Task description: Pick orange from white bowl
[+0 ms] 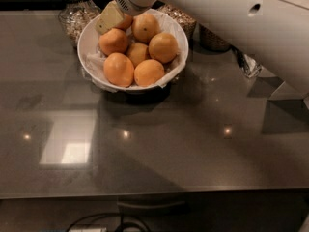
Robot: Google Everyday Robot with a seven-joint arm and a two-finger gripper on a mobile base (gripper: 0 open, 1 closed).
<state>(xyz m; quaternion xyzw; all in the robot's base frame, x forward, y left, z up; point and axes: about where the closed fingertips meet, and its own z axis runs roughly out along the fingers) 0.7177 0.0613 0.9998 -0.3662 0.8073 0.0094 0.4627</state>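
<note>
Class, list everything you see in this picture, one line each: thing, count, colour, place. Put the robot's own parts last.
white bowl: one, white with a crinkled liner, back centre of the table.
oranges: seven, orange, all in the bowl; the rear one is partly hidden by the pincer.
glass jars: at least two, clear with grainy filling, behind the bowl, left and right.
shiny object: one, silvery, right side of the table, under the arm.
table: one, glossy grey.
cables: dark, below the table's front edge.
arm: one, white, reaching in from the right.
pincer: one, beige, over the bowl's back left.
</note>
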